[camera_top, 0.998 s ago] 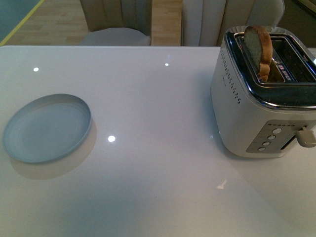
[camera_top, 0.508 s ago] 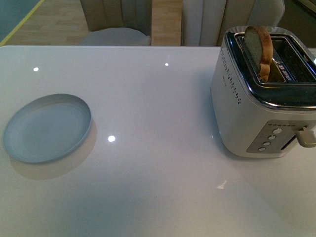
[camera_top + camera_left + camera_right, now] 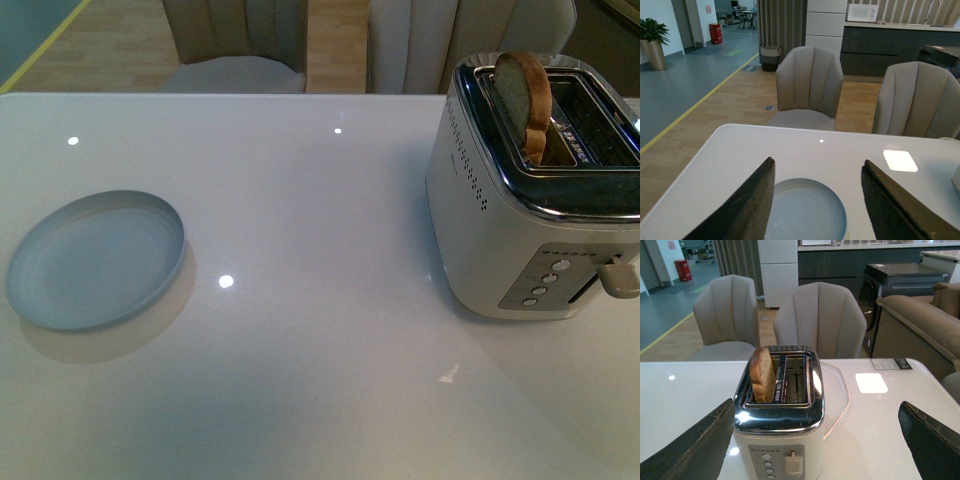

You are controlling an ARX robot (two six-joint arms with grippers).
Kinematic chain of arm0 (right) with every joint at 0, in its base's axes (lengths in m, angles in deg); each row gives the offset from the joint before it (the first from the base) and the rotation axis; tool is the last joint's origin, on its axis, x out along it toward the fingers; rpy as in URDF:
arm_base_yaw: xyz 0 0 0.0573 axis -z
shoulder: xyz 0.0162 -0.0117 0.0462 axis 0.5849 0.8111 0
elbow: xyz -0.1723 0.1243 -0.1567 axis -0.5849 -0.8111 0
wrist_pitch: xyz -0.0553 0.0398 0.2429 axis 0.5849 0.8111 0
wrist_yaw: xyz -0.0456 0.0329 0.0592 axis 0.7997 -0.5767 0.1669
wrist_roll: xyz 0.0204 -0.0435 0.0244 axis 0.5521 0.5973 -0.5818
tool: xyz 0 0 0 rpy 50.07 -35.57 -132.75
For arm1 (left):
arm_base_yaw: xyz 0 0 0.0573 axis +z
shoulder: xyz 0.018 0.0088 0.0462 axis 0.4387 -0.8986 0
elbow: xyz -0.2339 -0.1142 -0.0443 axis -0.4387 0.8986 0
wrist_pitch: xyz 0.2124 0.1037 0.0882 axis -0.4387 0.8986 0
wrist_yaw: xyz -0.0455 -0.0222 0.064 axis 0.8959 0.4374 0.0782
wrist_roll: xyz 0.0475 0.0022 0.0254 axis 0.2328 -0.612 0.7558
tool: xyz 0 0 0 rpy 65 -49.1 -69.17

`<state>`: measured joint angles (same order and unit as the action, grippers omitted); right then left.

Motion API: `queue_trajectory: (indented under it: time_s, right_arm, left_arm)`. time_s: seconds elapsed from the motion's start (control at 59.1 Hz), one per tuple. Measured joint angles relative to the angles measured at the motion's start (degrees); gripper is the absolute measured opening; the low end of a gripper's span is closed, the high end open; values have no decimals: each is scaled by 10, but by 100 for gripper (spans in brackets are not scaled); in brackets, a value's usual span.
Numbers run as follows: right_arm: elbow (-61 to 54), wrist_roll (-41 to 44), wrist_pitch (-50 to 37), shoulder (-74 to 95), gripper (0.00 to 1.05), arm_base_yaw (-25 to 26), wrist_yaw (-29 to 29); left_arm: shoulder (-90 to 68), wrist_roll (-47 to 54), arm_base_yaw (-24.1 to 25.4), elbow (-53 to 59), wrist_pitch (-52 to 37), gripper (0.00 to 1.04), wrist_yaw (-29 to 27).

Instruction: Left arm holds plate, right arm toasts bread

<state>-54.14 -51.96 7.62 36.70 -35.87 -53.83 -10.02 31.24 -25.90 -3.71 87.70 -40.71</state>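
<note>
Front view: bread (image 3: 524, 103) at upper right of frame, standing on edge in the left-hand slot of the white toaster (image 3: 520, 230), rounded top up and well proud of the chrome rim, leaning slightly toward the slot wall. Long axis near vertical; broad faces turned left and right, thin crust edge toward the camera. Second slot empty. Lever (image 3: 620, 276) at lower right of the toaster front, beside a column of 4 small buttons; whether pushed down cannot be told, though the slice riding high suggests not.

Plate (image 3: 95, 258) at mid left of frame, flat on the glossy white table (image 3: 320, 370), empty, well apart from the toaster. No arm in this view.

Left wrist view: left gripper (image 3: 817, 200) half open, holding nothing, plate visible between the 2 dark fingers (image 3: 745, 210) at lower centre, not touched.

Right wrist view: right gripper (image 3: 815, 440) spread wide and empty, toaster and bread left of centre between the fingers, well short of both.

Likely risks: slice tipping or jamming against the slot guide if pinched off-centre, given the lean; crumbling if squeezed across the faces too hard; plate sliding on the slick tabletop if caught by only 1 finger at the shallow rim.
</note>
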Motion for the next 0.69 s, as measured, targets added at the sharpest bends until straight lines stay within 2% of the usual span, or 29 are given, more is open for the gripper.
queue_trajectory:
  time_s: [0.22,0.271,0.694]
  right_arm:
    - [0,0,0,0,96,0,0]
    - [0,0,0,0,96,0,0]
    - [0,0,0,0,96,0,0]
  left_arm:
    - [0,1,0,0,0,99,0]
    - [0,1,0,0,0,97,0]
    - [0,1,0,0,0,98,0]
